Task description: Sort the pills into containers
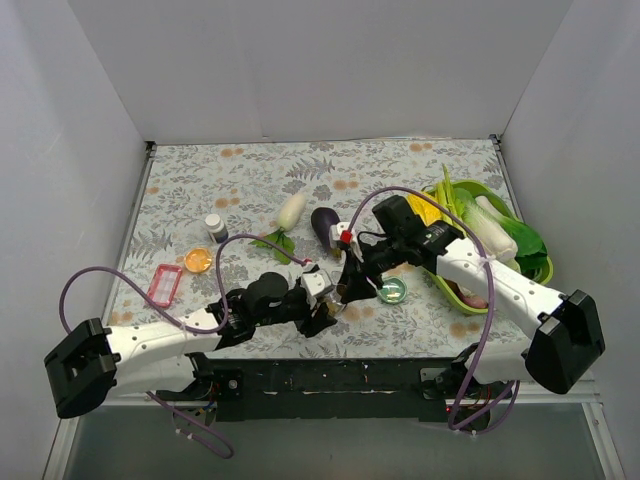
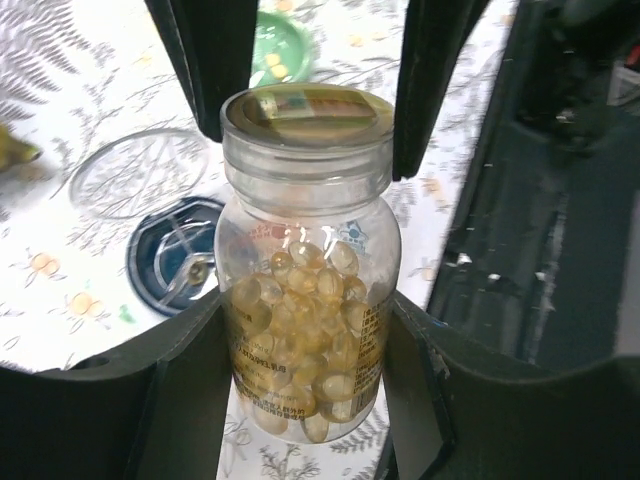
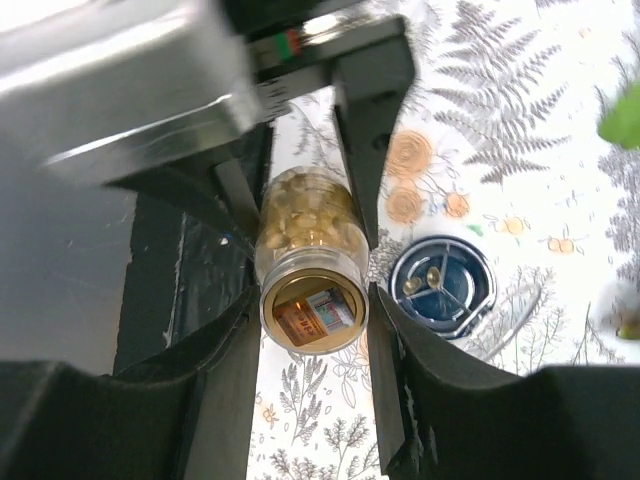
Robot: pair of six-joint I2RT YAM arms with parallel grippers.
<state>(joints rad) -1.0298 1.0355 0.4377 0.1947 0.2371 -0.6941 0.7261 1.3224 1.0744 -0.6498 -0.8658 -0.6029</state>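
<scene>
The clear amber bottle [image 2: 305, 300], full of yellow capsules, lies held between both grippers well above the table. My left gripper [image 2: 305, 400] is shut on its body; this gripper also shows in the top view [image 1: 322, 303]. My right gripper [image 3: 313, 345] is shut around the bottle's yellowish cap [image 3: 313, 312], which also shows in the left wrist view [image 2: 305, 112]. The right gripper shows in the top view [image 1: 350, 288] too. The open silvery-blue tin [image 3: 440, 285] holds two capsules and sits beside the bottle. The green tin [image 1: 392, 291] stands just right of the grippers.
A clear round lid [image 2: 140, 172] lies by the blue tin [image 2: 175, 262]. A white-capped vial [image 1: 215, 227], an orange dish [image 1: 198, 261] and a red box [image 1: 165, 285] sit at the left. A daikon [image 1: 291, 210], an eggplant [image 1: 325, 225] and the lime-green vegetable tray [image 1: 540, 272] lie behind.
</scene>
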